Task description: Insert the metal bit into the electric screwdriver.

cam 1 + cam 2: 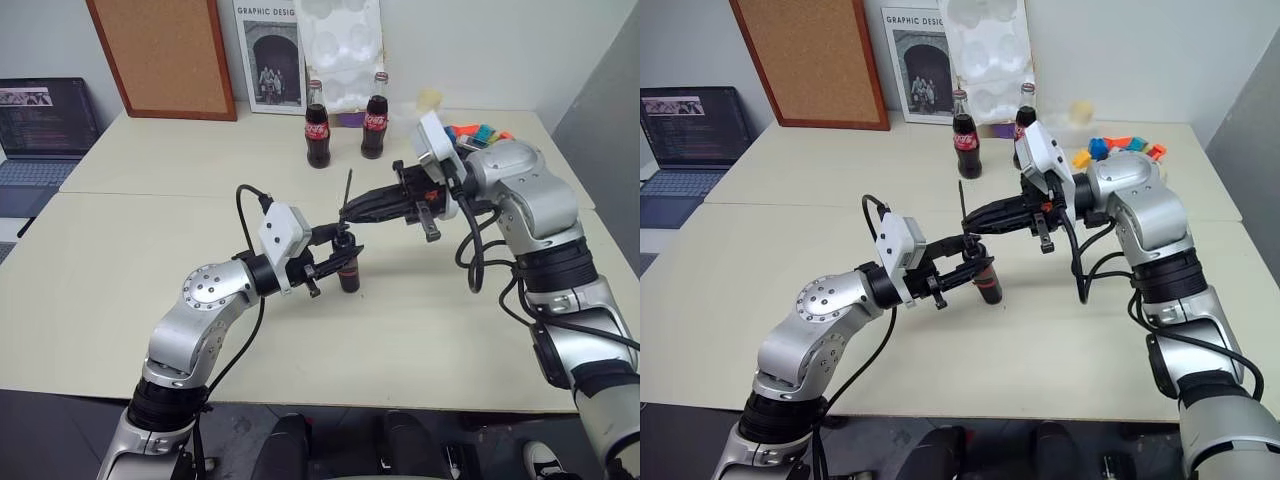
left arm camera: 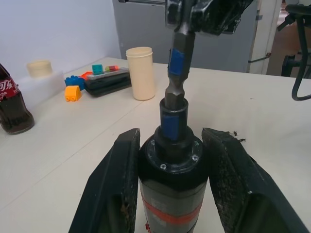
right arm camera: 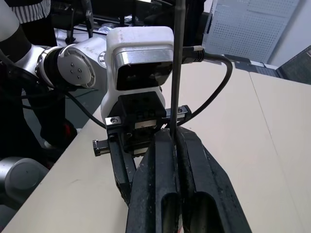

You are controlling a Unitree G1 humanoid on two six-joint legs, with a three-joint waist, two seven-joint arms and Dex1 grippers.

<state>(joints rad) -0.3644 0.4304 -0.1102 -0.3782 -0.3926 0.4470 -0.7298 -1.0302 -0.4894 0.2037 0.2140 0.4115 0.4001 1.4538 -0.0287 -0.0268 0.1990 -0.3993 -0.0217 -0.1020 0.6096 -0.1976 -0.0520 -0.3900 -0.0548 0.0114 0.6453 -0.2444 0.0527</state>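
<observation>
Insertion is the step in hand, judging by how the two tools meet above the pale tabletop (image 1: 120, 260). From the head views, the left gripper (image 1: 335, 262) is clenched around the slim black electric screwdriver with a red band (image 1: 349, 268), which stands upright between its fingers, while the right gripper (image 1: 352, 210) reaches in from the other side, pinched on the thin dark grey metal bit (image 1: 346, 192), whose upper end pokes up above those fingertips. In the left wrist view the bit's hexagonal lower shank (image 2: 177, 73) drops straight from the right gripper into the screwdriver's socket, apparently part-seated. In the right wrist view the rod (image 3: 176, 68) rises between two closed fingers (image 3: 158, 179). Next, I'd say, comes a straight push down along the screwdriver's axis, without tilting, before the right hand lets go.
</observation>
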